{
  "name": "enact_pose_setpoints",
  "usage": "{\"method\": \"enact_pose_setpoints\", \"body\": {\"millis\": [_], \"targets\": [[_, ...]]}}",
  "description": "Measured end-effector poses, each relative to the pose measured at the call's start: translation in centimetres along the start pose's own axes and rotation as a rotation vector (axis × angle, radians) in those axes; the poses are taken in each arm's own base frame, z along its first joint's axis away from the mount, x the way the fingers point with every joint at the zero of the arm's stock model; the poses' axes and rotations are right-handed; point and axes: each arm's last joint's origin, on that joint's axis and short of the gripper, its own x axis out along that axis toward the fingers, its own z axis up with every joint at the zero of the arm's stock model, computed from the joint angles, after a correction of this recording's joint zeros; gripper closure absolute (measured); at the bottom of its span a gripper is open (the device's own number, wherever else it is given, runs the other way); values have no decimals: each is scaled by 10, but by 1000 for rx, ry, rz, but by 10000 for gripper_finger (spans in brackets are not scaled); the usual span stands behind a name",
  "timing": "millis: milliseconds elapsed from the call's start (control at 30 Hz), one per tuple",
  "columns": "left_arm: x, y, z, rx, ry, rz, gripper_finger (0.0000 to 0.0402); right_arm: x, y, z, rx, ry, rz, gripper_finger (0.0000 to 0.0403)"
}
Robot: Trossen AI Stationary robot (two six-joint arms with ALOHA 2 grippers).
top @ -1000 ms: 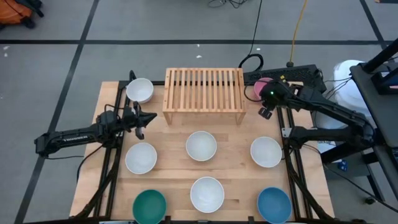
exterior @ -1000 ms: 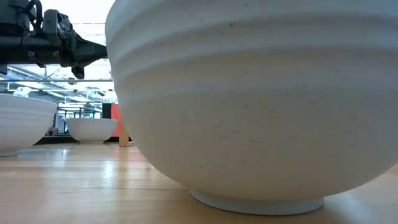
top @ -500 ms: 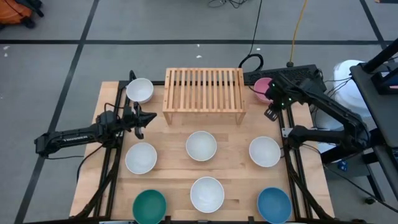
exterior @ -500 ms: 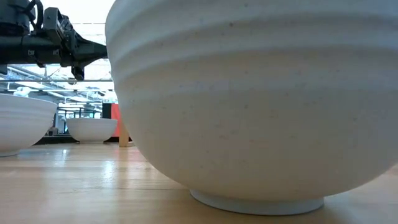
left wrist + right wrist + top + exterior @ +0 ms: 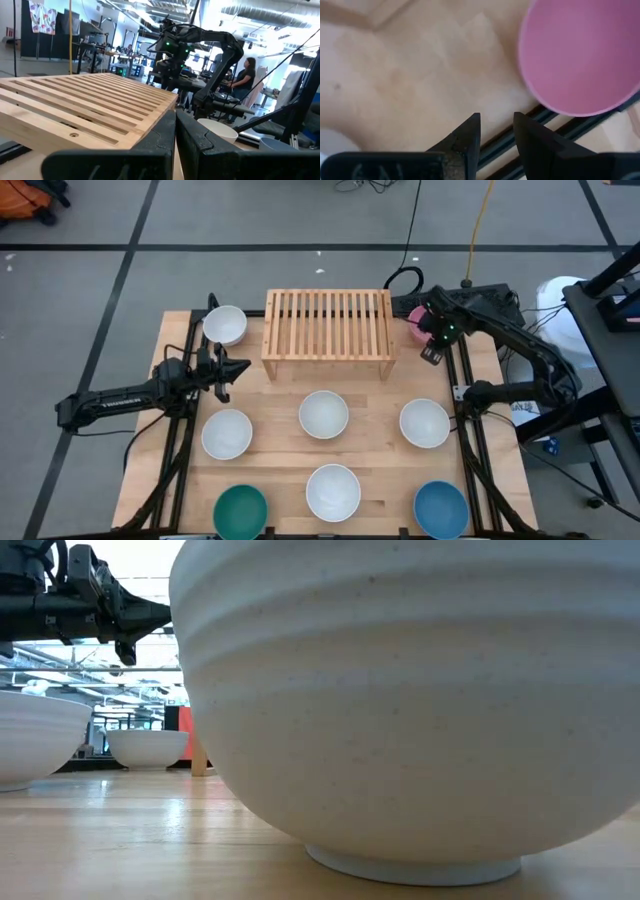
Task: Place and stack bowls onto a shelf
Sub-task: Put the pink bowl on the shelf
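Right gripper above table's far right corner, fingers narrowly parted, empty, just beside pink bowl. Shelf bare at table's far middle. Left gripper closed, empty, near shelf's left end.

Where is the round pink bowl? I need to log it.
High view: the round pink bowl sits at the table's far right, beside the slatted wooden shelf, under the right gripper.

- Right gripper has swung back toward the shelf, now just beside the pink bowl.
- Right arm's elbow has folded in tighter near that bowl.
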Motion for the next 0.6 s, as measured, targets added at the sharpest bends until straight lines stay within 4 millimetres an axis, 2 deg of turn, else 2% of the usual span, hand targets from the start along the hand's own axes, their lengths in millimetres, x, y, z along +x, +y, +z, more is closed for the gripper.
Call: {"method": "enact_pose_setpoints", "body": {"millis": [100, 367, 600], "targets": [[0, 0, 0, -18, 1, 0, 385, 2, -3, 2, 19, -6, -10, 294], [0, 0, 0, -24, 1, 0, 385, 4, -6, 2, -128, 4, -9, 294], [0, 0, 0, -25, 0, 0, 385, 21, -18, 9, -92, 83, 15, 294]]}}
